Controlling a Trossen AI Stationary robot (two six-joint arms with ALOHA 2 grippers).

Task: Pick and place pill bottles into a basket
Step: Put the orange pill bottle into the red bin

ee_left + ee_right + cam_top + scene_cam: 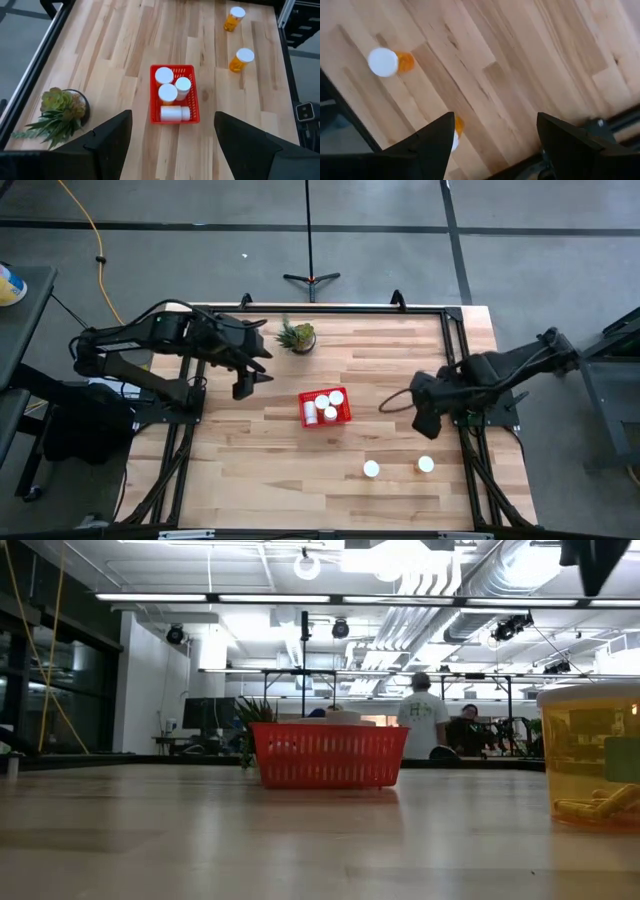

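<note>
The red basket [325,407] [193,95] stands at the table's middle with several white-capped pill bottles [168,92] in it, one lying on its side [174,114]. Two orange pill bottles [371,469] [426,464] stand upright on the table toward the near right; one shows close up in the low view [595,755]. My left gripper [243,385] [172,145] hangs open above the table, left of the basket. My right gripper [425,423] [495,145] hangs open above the right side, points down, and has the two loose bottles [387,62] [457,125] below it.
A small green potted plant [297,336] [62,111] stands at the far edge, behind the basket. Dark frame rails [455,340] run along the table's sides. Bare wood lies between the basket and the two loose bottles.
</note>
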